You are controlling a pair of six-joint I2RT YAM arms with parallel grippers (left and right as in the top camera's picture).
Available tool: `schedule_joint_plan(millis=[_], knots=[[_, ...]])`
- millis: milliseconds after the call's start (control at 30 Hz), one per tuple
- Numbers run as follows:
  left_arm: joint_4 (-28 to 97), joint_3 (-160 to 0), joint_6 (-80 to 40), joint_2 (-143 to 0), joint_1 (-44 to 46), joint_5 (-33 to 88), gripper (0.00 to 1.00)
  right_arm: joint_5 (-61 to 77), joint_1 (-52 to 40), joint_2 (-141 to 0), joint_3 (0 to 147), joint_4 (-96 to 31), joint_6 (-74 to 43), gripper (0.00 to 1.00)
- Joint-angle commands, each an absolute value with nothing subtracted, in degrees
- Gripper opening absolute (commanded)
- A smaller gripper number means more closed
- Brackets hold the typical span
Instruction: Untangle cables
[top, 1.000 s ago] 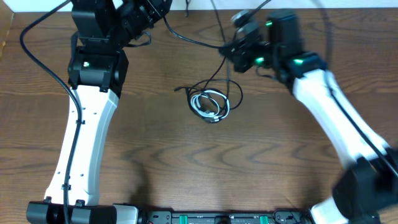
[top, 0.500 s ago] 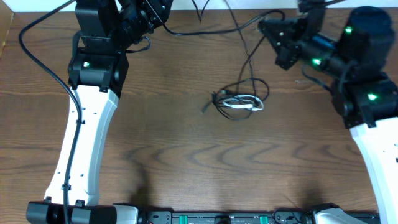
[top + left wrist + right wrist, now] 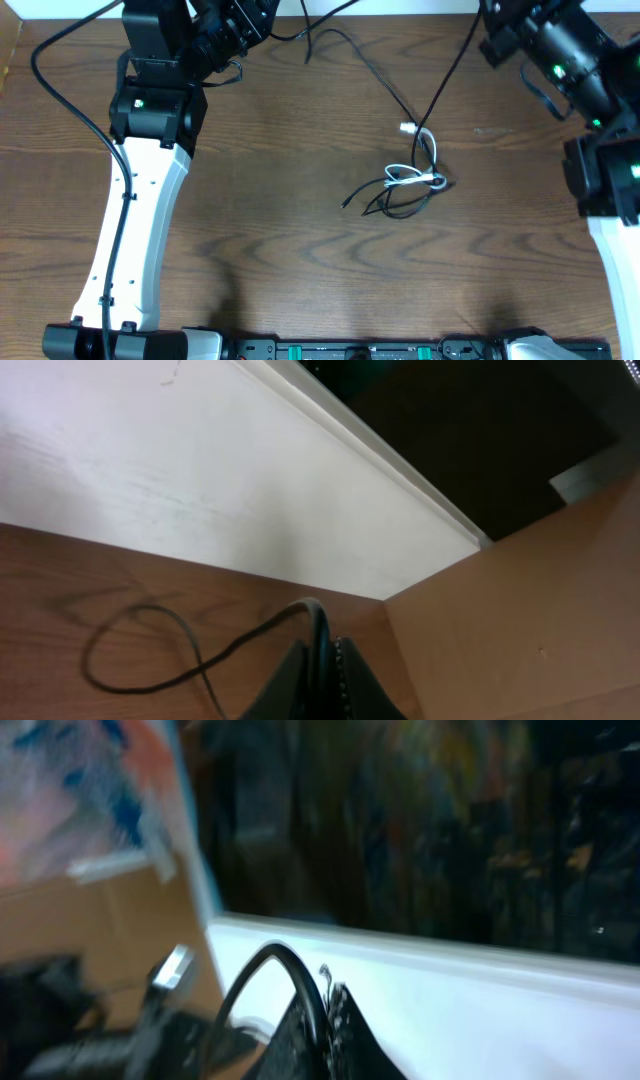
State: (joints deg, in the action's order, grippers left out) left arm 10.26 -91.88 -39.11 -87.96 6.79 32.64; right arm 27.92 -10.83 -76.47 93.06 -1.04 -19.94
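Observation:
The long black cable (image 3: 385,85) runs across the back of the table from my left gripper (image 3: 262,22) at the top left to my right gripper (image 3: 492,38) at the top right. It sags into a tangle with the short white cable (image 3: 420,172) right of the table's middle. The white plug end (image 3: 407,127) sticks out above the tangle. In the left wrist view my gripper (image 3: 322,660) is shut on the black cable (image 3: 180,650). In the right wrist view my gripper (image 3: 318,1010) is shut on the black cable (image 3: 270,965).
Thick black cords (image 3: 60,85) run from the arm bases along the left arm. The wooden table (image 3: 300,270) ends at a white wall at the back (image 3: 200,470). A black rail (image 3: 340,350) lies along the front edge.
My right gripper has pulled the black cable right and toward the back corner. The tangle slid right across the table and loosened, and the white plug end came free above it.

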Motion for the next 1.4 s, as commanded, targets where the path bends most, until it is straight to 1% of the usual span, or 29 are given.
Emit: schedule_joint_plan(millis=[0, 133, 200, 300, 400, 500, 633, 733, 867, 1000, 1133, 1233, 1367], knots=[[10.28, -92.97, -38.13, -86.80, 6.44, 32.29, 0.07, 18.85, -10.46, -79.81, 94.08, 8.36, -28.45, 0.01], [10.31, -92.97, -38.11, -86.80, 6.44, 32.32, 0.08, 11.66, -10.48, -79.99, 94.43, 22.68, -35.27, 0.01], [10.46, -92.95, -38.11, -86.80, 6.44, 32.32, 0.07, 8.67, -10.48, -79.99, 95.85, 23.14, -35.29, 0.01], [11.29, -92.90, -37.04, -86.80, 6.44, 32.34, 0.07, 8.86, -10.50, -80.01, 97.36, 13.74, -33.95, 0.01], [14.17, -92.90, -33.43, -86.80, 6.44, 32.32, 0.07, 11.11, -10.74, -80.84, 97.36, -2.42, -28.18, 0.01], [18.39, -92.90, -27.94, -86.80, 6.44, 32.32, 0.07, 12.23, -10.81, -82.76, 97.36, -14.46, -25.39, 0.01], [25.56, -92.90, -18.59, -86.85, 6.44, 32.05, 0.07, 13.23, -10.81, -84.84, 97.36, -24.73, -24.03, 0.01], [28.88, -92.86, -16.08, -87.09, 6.44, 29.23, 0.07, 13.28, -10.81, -86.56, 97.36, -30.61, -23.44, 0.01], [26.44, -92.88, -15.14, -87.44, 6.83, 30.83, 0.08, 16.14, -10.83, -89.19, 97.36, -37.43, -21.45, 0.01], [20.62, -92.88, -15.05, -88.60, 9.61, 34.83, 0.08, 18.90, -10.55, -91.15, 97.36, -40.73, -19.20, 0.01], [14.50, -92.88, -15.03, -92.09, 15.79, 35.16, 0.07, 20.05, -8.84, -91.13, 97.36, -41.74, -19.16, 0.01], [7.79, -92.88, -15.03, -97.01, 21.54, 35.16, 0.07, 21.74, -6.61, -90.59, 97.36, -41.89, -19.18, 0.01], [0.80, -92.88, -15.05, -103.11, 26.74, 35.14, 0.08, 22.52, -3.68, -89.78, 97.36, -43.48, -19.16, 0.01]])
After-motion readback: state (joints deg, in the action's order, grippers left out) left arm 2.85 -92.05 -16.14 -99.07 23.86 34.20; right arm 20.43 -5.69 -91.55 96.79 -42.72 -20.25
